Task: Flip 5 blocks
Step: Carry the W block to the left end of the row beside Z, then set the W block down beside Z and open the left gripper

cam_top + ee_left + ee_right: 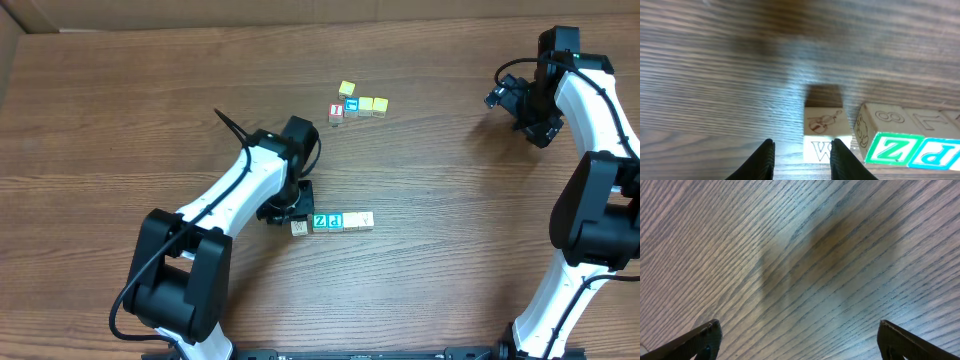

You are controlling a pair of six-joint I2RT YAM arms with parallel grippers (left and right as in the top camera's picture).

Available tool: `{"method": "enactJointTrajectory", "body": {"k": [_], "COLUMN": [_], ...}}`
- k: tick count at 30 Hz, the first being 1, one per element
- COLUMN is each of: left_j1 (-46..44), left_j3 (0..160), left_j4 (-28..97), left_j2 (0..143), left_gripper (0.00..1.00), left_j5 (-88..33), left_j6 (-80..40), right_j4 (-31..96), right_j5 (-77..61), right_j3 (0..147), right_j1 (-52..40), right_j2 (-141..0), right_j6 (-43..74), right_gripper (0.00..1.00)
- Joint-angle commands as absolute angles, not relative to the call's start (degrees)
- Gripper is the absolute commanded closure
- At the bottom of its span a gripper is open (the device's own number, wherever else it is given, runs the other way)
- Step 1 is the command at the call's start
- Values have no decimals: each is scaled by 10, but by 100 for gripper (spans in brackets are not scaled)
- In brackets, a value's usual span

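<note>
Overhead view: I see the five blocks [335,222] in a short row near the middle of the wood-grain counter [120,120]. From the left they are a whitish W block [299,228], sitting slightly out of line with the others, then a teal Z block [320,221], a blue P block [336,221] and two pale blocks [359,220]. My left pincer [285,212] is low over the counter, right at the W block. Farther back is a separate cluster: a yellow cube [346,89], a red-faced cube [337,113], a blue-faced cube [351,103] and two more yellow cubes [373,104]. The right arm [600,100] is over at the far right, well apart from every block.

Left wrist view: the left pincer [802,142] has its jaws a little apart and is not clamped on anything. The W block [820,131] stands upright just past the tips, with a small drawing on its side face. The right finger [842,160] overlaps its top and the left finger [762,160] is clear of it. The Z block [885,140] is just beside it, with an 8 on its side, and the P block [935,150] touches that one.

Right wrist view: the right pincer [799,325] is spread wide. Between its fingers [700,340] I see only bare counter [800,255].
</note>
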State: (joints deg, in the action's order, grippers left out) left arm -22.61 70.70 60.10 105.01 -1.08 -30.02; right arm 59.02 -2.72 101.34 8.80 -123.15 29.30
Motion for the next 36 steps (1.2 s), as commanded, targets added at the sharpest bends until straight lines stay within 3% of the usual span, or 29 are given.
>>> {"method": "enactJointTrajectory", "body": {"k": [1, 4, 5, 6, 7, 22, 36], "left_j1": [-205, -193, -190, -187, -185, -191, -192], "left_j3": [754, 764, 764, 763, 760, 632, 627], "left_j4": [615, 626, 631, 637, 645, 605, 540], "left_j2": [1042, 1041, 1041, 1041, 1041, 1041, 1041], "left_gripper": [71, 72, 78, 92, 96, 96, 96], "left_j5": [-15, -13, -13, -13, -13, -47, -76], "left_j6": [-285, -276, -274, -272, -272, -274, -284], "right_j4": [587, 587, 587, 587, 587, 587, 587], "right_j5": [-27, -27, -27, -27, -27, -27, -27], "right_j3": [1023, 1023, 1023, 1023, 1023, 1023, 1023], "right_j1": [88, 88, 88, 88, 88, 88, 88], "right_j2": [-1214, -1214, -1214, -1214, -1214, -1214, -1214], "right_j6": [291, 291, 291, 291, 291, 291, 291], "right_gripper": [0, 0, 0, 0, 0, 0, 0]}}
